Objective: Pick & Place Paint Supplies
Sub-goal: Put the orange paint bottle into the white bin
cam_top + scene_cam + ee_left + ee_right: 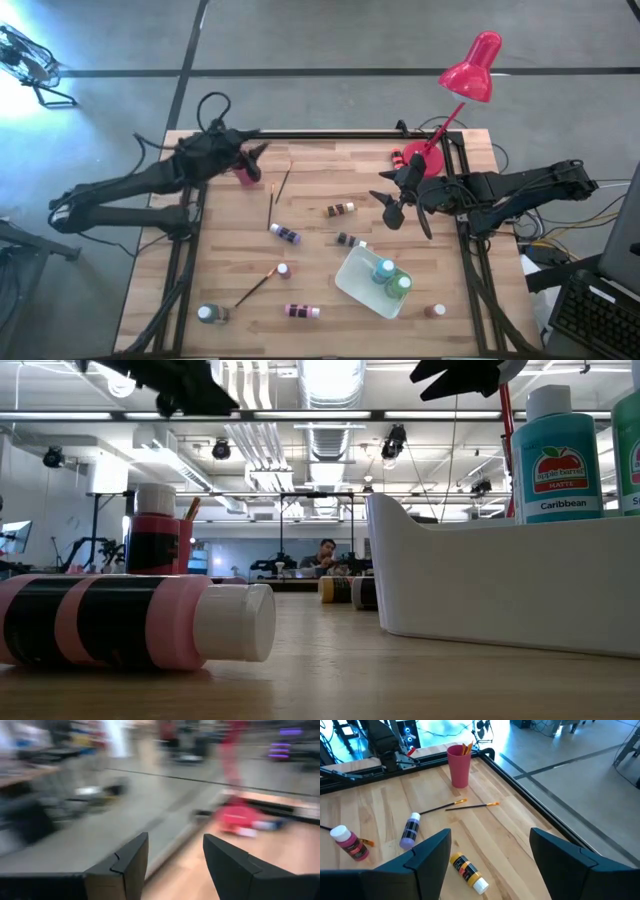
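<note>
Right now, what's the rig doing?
Sorting paint supplies. Two teal and green bottles stand in the white bin, a pink cup holds brushes. The left gripper hangs open by that cup, empty; the right gripper hovers open and empty mid-table. Several bottles and three brushes lie loose on the table.

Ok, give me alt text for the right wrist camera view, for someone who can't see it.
The right gripper, fingers open and empty, hangs over a wooden table. Below it lie a yellow bottle, a purple bottle, a pink bottle and three brushes, with a pink cup beyond.
</note>
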